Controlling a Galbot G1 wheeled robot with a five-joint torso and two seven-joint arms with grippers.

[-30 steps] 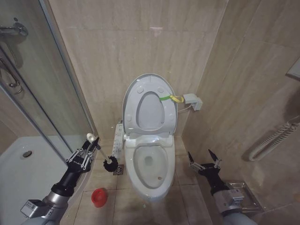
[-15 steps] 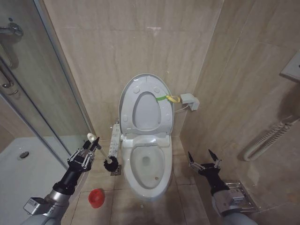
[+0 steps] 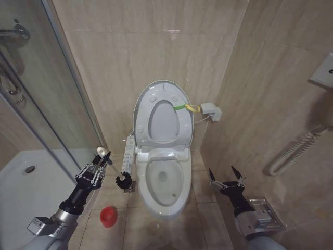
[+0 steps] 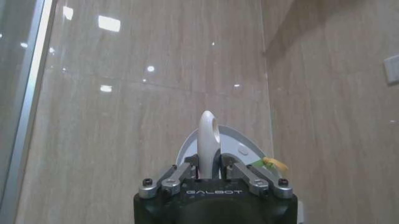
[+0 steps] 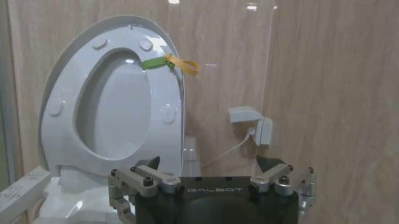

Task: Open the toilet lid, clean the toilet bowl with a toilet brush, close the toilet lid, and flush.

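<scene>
To the left of the toilet bowl (image 3: 163, 179) a white shower tray (image 3: 21, 192) lies behind a glass shower screen (image 3: 47, 94). Nearer the bowl, the left gripper (image 3: 97, 167) hangs above the floor tiles, its jaws clamped on the pale handle of the toilet brush (image 3: 110, 167). The handle tip stands above the fingers, and the black bristle head hangs in the air just beside the bowl's left rim, clear of the floor. In the left wrist view the handle rises straight up between the narrowed jaws of the left gripper (image 4: 208, 169), with the raised lid's top edge behind it. On the floor to the left of the bowl's front, below the gripper, sits the red brush holder (image 3: 108, 216).

The bowl itself is uncovered, with water in its bottom. The toilet lid (image 3: 162, 117) stands upright behind the bowl against the tiled wall, the seat ring raised with it, and a green-and-yellow strap (image 3: 186, 108) hangs at its right rim. A white wall socket (image 3: 210, 111) is mounted to the right of the lid.

To the right of the bowl the right gripper (image 3: 226, 176) is held low, jaws spread wide and empty, well apart from the toilet. The right wrist view shows the right gripper (image 5: 212, 170) facing the raised lid.
</scene>
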